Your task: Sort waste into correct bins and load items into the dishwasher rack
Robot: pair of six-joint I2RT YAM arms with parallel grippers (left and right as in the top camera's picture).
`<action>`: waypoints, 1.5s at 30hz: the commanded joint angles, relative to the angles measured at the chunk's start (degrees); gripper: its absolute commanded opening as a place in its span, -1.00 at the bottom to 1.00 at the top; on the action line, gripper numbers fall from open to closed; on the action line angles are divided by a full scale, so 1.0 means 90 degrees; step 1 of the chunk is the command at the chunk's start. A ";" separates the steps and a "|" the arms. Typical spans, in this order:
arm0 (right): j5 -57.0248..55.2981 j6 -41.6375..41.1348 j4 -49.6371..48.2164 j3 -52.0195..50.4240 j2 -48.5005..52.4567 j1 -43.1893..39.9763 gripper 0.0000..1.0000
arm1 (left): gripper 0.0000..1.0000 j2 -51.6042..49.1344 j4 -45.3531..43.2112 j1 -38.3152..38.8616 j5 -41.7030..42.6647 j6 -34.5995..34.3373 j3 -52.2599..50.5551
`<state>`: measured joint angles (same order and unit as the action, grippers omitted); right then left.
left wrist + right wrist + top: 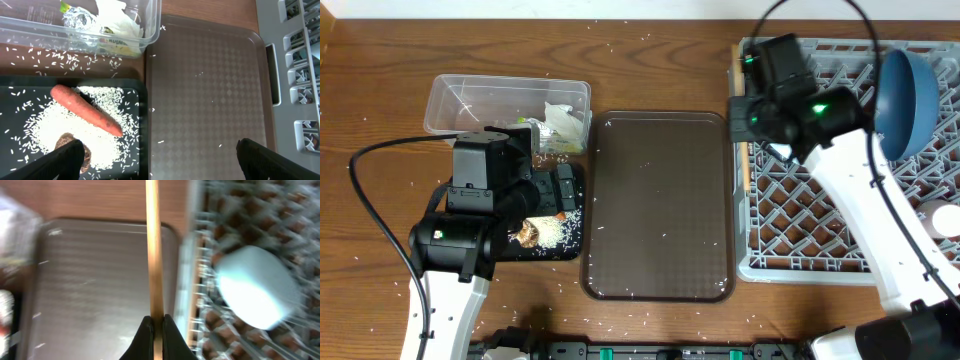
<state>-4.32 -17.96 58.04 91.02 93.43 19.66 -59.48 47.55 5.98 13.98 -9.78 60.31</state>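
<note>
Rice point(60, 132) dots the brown wooden tabletop point(380, 60) in places. At the left a clear tub point(460, 100) holds crumpled tissue point(117, 17) and a wrapper point(75, 15), and just in front of it a black tray point(15, 100) carries a carrot point(85, 110), heaped rice and a brown lump point(75, 147); a brown serving tray point(660, 210) lies in the middle, and the grey rack point(800, 230) at the right has a blue plate point(910, 100) standing upright. The left claw point(160, 165) hangs spread wide and empty over the black tray's right edge, while the right claw point(154, 330), at the rack's left rim, is clenched on a wooden chopstick point(153, 255).
</note>
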 commanded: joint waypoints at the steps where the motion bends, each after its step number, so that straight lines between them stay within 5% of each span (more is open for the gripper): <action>1: -0.0163 -0.0095 0.0058 -0.0318 0.0299 -0.0279 -0.97 | 0.96 -0.0012 0.0007 -0.0039 -0.0019 0.0085 0.0034; 14: -0.0415 -0.0095 -0.0066 -0.0869 0.0726 -0.0355 -0.94 | 0.95 -0.0012 0.0007 -0.0039 -0.0019 0.0085 0.0034; 15: -0.0362 -0.0092 -0.0053 -0.0862 0.0726 -0.0355 -0.66 | 0.96 -0.0012 0.0007 -0.0039 -0.0017 0.0085 0.0034; 16: -0.0257 -0.0092 -0.0007 -0.0855 0.0726 -0.0355 -0.02 | 0.96 -0.0012 0.0005 -0.0039 -0.0019 0.0085 0.0034; 18: -0.0063 -0.0070 0.0095 -0.0833 0.0697 -0.0355 0.90 | 0.96 -0.0012 0.0007 -0.0039 -0.0019 0.0085 0.0034; 19: 0.0012 -0.0070 0.0124 -0.0823 0.0661 -0.0352 0.98 | 0.96 -0.0012 0.0007 -0.0039 -0.0019 0.0085 0.0034; 31: 0.1523 0.0500 -0.0100 -0.0614 -0.1513 -0.0342 0.98 | 0.96 -0.0012 0.0005 -0.0039 -0.0019 0.0085 0.0034; 45: 0.0828 0.0726 0.0568 -0.0614 -0.3888 -0.0350 0.99 | 0.96 -0.0012 0.0005 -0.0039 -0.0019 0.0085 0.0034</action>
<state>7.16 -13.80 62.19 84.73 60.97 16.62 -59.48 47.57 5.98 13.98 -9.78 60.31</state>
